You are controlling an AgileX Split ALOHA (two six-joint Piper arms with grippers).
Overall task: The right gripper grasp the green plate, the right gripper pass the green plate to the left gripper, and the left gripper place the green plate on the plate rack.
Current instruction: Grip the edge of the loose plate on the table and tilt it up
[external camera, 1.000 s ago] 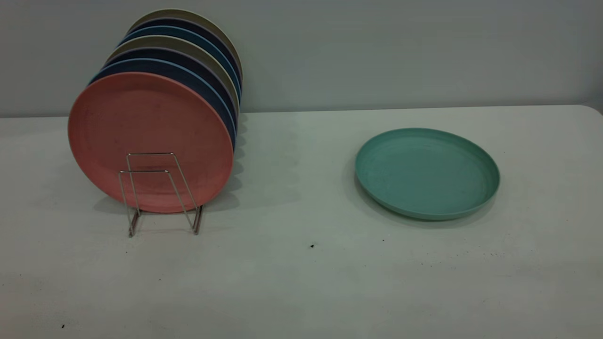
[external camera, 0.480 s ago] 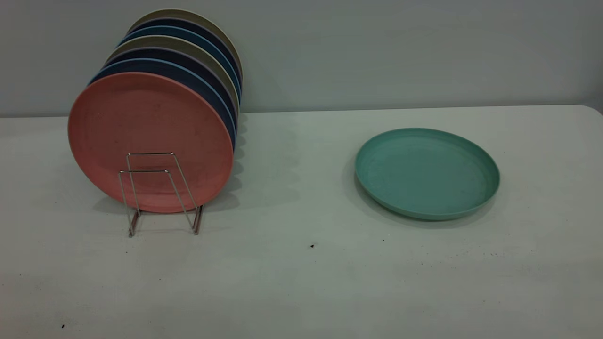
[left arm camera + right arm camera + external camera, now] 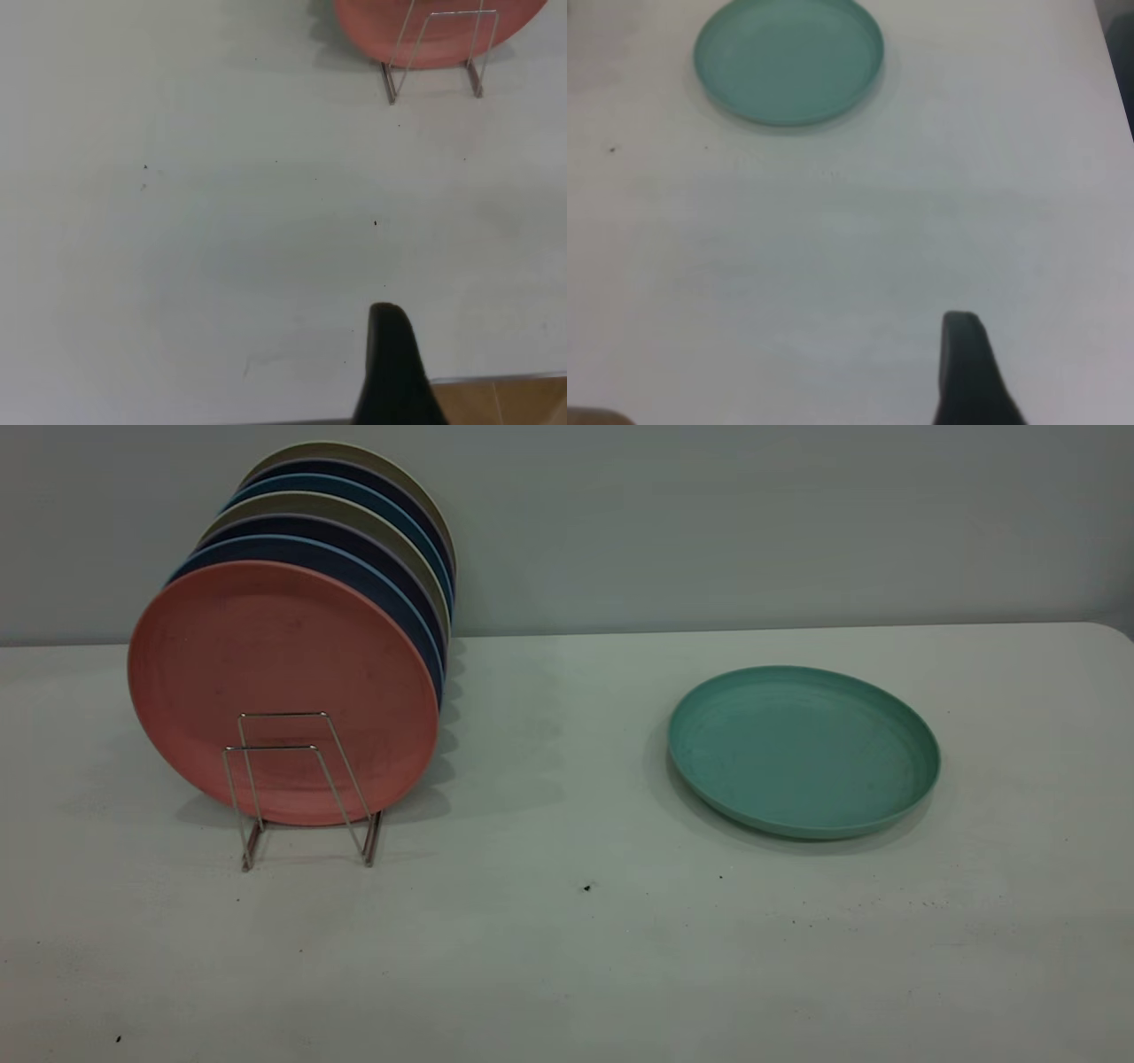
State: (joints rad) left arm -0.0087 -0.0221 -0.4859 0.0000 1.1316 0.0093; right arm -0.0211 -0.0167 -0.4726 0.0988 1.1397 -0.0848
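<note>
The green plate (image 3: 802,748) lies flat on the white table at the right, and it also shows in the right wrist view (image 3: 788,60). At the left stands the plate rack (image 3: 301,788), a low wire frame (image 3: 438,53) holding several upright plates, with a salmon-pink plate (image 3: 283,682) foremost. Neither arm appears in the exterior view. Only a black tip of my left gripper (image 3: 394,372) shows, above the table's near edge and far from the rack. A black tip of my right gripper (image 3: 966,372) hangs over bare table, well short of the green plate. Nothing is held.
A grey wall runs behind the table. Dark blue and beige plates (image 3: 354,522) fill the rack behind the pink one. Bare tabletop (image 3: 567,779) separates the rack from the green plate. Brown floor (image 3: 505,403) shows past the table's edge in the left wrist view.
</note>
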